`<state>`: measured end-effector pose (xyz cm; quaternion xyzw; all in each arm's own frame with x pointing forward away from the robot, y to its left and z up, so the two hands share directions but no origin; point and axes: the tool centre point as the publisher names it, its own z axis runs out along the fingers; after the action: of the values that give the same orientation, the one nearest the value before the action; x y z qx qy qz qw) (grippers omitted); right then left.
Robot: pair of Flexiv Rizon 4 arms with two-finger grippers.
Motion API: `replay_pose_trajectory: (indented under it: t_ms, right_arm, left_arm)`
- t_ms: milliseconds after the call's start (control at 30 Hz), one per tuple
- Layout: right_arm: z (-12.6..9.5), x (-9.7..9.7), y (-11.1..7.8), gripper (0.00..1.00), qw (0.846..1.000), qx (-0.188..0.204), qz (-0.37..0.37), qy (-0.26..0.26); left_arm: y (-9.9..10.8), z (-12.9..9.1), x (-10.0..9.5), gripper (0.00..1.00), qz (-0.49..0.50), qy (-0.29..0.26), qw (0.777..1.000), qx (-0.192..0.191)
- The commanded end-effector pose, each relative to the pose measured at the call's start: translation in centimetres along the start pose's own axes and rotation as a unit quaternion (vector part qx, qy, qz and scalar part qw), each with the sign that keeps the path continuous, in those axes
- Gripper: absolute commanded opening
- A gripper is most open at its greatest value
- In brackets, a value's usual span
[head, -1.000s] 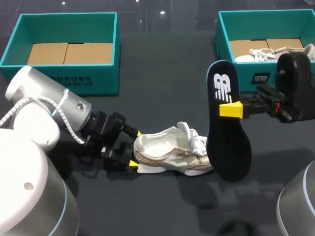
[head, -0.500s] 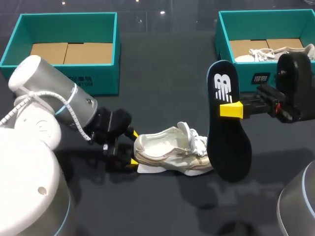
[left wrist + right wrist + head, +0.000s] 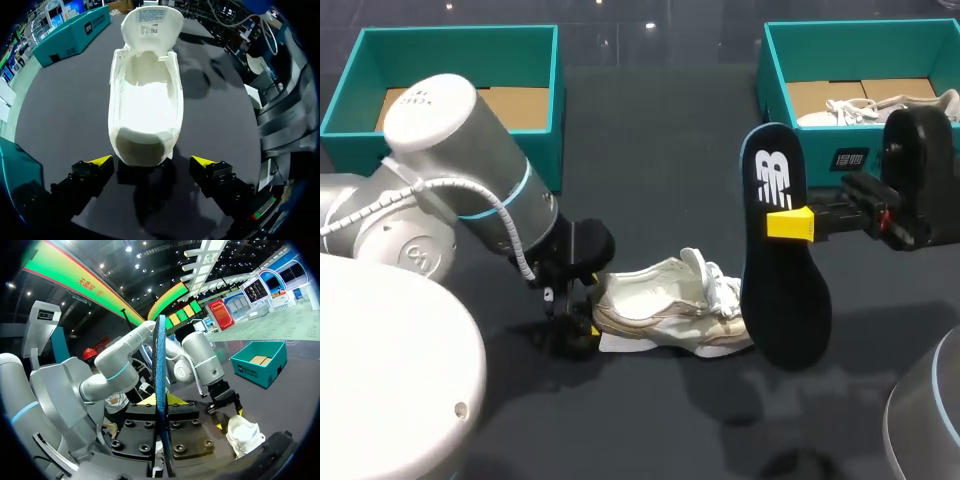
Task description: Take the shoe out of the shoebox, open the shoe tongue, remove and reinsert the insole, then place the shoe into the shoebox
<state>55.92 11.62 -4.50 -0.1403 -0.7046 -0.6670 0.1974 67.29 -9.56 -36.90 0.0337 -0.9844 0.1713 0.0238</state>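
1. My left gripper (image 3: 151, 161) sits at the heel of the white shoe (image 3: 665, 315), fingers spread wide, neither tip touching it.
2. The shoe rests on the dark table (image 3: 650, 150), tongue turned back, apart from the teal shoebox (image 3: 767, 70) on my right.
3. My right gripper (image 3: 788, 223) is clamped on the dark insole (image 3: 780, 300), held upright by its heel end.
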Motion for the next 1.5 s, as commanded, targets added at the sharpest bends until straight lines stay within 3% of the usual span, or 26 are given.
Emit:
replay_pose_trajectory:
  t_ms: [33,367,767,1167,1500]
  right_arm:
    - [-0.1,0.8,-0.5,0.00,0.999,-0.004,0.000,-0.054]
    - [-0.1,0.8,-0.5,0.00,0.999,-0.004,0.000,-0.054]
    - [-0.1,0.8,-0.5,0.00,0.999,-0.004,0.000,-0.054]
    - [-0.1,0.8,-0.5,0.00,0.999,-0.004,0.000,-0.054]
    - [-0.1,0.8,-0.5,0.00,0.999,-0.004,0.000,-0.054]
  left_arm:
    - [-1.0,-0.7,-0.7,1.00,0.014,0.010,0.996,-0.086]
    - [-2.3,-1.0,-1.2,1.00,0.029,-0.015,0.989,-0.145]
    - [-3.0,-1.3,-1.8,1.00,0.037,-0.004,0.988,-0.151]
    - [-7.5,-2.7,-2.7,1.00,0.057,-0.023,0.988,-0.140]
    - [-9.9,-0.9,-3.9,1.00,0.058,-0.033,0.989,-0.130]
